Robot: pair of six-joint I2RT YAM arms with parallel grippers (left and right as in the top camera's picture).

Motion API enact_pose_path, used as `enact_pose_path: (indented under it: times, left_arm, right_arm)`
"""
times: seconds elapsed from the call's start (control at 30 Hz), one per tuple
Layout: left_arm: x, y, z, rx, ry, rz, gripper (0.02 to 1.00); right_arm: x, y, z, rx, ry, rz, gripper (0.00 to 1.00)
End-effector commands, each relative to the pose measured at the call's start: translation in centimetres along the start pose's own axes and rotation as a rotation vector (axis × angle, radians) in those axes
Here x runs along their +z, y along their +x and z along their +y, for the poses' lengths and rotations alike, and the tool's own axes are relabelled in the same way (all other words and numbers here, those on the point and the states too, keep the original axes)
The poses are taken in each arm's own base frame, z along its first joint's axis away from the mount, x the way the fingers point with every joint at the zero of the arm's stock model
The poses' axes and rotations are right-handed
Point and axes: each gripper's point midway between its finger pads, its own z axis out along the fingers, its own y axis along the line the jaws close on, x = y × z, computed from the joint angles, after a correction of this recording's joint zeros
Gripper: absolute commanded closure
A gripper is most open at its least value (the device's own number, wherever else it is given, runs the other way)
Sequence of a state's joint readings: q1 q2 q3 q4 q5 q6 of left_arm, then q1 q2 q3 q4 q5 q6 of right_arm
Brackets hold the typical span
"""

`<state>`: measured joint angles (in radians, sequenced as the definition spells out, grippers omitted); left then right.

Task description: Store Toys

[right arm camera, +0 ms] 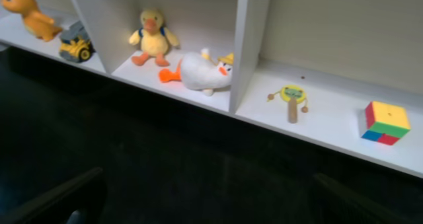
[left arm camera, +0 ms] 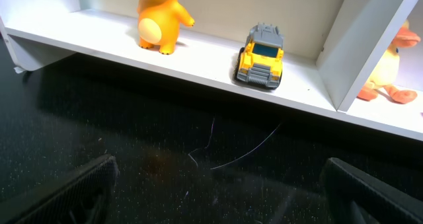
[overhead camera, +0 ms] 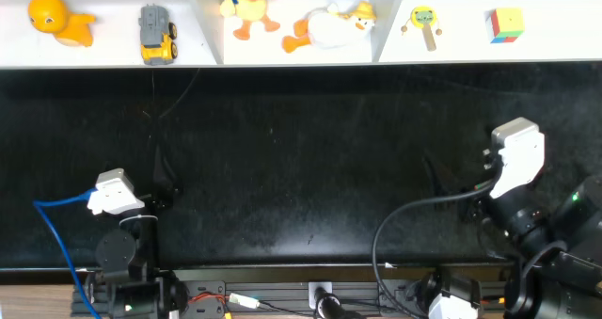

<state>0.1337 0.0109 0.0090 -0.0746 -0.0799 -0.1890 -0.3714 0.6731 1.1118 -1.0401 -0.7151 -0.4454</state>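
Note:
All the toys sit on the white shelf (overhead camera: 301, 57) at the table's far edge. The left bay holds an orange dinosaur figure (overhead camera: 58, 20) and a yellow-and-grey truck (overhead camera: 157, 34). In the middle bay a yellow duck plush (overhead camera: 249, 7) sits beside a white duck plush (overhead camera: 329, 27) lying on its side. A small rattle drum (overhead camera: 423, 23) and a coloured cube (overhead camera: 505, 24) are in the right bay. My left gripper (left arm camera: 218, 178) is open and holds nothing, low over the mat at the near left. My right gripper (right arm camera: 208, 184) is open and holds nothing, at the near right.
A black mat (overhead camera: 301, 159) covers the table between the arms and the shelf. White dividers (overhead camera: 209, 23) split the shelf into bays. A blue cable (overhead camera: 56, 230) and a black cable (overhead camera: 414, 215) run near the arm bases.

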Motion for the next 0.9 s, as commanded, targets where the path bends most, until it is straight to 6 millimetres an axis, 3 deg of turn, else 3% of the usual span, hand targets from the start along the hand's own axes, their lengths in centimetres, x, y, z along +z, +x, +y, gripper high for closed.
enact_pose_path:
  times: [0.03,0.67,0.77,0.9]
  left_arm:
    - [0.0,-0.1,0.3,-0.019,-0.016,-0.009,0.020]
    - [0.0,-0.1,0.3,-0.019,-0.016,-0.009,0.020]
    - [0.0,-0.1,0.3,-0.019,-0.016,-0.009,0.020]
    - [0.0,-0.1,0.3,-0.019,-0.015,-0.008,0.023]
  right_arm:
    - [0.2,0.1,0.8,0.010,-0.051,-0.002,0.007]
    - [0.2,0.0,1.4,0.009,-0.072,-0.003,0.005]
    - [0.5,0.9,0.6,-0.027,0.008,0.050,0.005]
    - [1.2,1.7,1.8,-0.130,0.010,0.074,0.005]
